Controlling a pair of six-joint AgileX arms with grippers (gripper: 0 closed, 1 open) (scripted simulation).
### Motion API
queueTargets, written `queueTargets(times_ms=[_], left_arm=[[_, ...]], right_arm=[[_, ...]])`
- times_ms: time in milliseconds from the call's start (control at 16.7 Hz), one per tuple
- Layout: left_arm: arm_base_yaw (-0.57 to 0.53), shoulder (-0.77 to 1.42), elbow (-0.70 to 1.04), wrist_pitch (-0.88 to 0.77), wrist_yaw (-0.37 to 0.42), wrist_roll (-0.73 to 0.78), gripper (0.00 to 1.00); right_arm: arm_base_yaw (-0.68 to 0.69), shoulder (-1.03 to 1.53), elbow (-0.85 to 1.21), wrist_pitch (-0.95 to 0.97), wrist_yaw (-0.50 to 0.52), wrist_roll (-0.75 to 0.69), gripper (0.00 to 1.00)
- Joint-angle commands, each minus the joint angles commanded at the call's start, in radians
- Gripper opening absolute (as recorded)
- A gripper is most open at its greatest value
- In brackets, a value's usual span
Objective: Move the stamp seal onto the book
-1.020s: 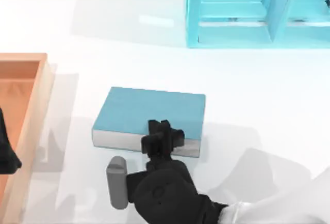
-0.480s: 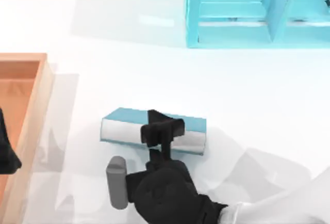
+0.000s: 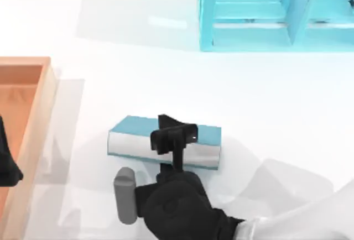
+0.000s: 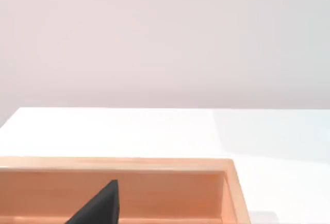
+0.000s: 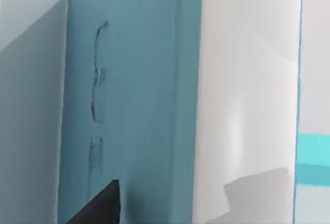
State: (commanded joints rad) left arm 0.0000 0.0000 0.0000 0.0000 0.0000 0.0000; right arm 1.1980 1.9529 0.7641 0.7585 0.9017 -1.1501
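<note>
On white table, right end effector [image 3: 172,136] seemingly clamps the tilted book [image 3: 133,136] beside wooden tray [image 3: 38,118].

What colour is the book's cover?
Teal-blue, with white page edges; the book shows best in the right wrist view.

A white table [image 3: 287,96] carries a cyan shelf unit [image 3: 276,13] and a wooden tray [image 3: 22,118].

You get bright, even rendered light: soft grey shadows spread over the white table [image 3: 265,102], pale glare washes its far side, edges stay undistorted.
</note>
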Motion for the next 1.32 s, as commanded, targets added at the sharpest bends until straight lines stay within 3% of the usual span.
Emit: queueTargets(times_ms=[240,540,720,960,1320], left_arm=[[0.0,0.0,0.0,0.0,0.0,0.0,1.0],[0.0,0.0,0.0,0.0,0.0,0.0,1.0],[0.0,0.0,0.0,0.0,0.0,0.0,1.0],[0.0,0.0,0.0,0.0,0.0,0.0,1.0],[0.0,0.0,0.0,0.0,0.0,0.0,1.0]], right_arm=[[0.112,-0.021,0.015,-0.108,0.061,0.112,1.0],[0.371,-0.063,0.043,-0.415,0.203,0.425,1.0],[0.452,-0.088,0.057,-0.609,0.289,0.565,1.0],[0.464,-0.111,0.065,-0.751,0.359,0.634,1.0],[0.461,-0.109,0.064,-0.759,0.362,0.639,1.0]])
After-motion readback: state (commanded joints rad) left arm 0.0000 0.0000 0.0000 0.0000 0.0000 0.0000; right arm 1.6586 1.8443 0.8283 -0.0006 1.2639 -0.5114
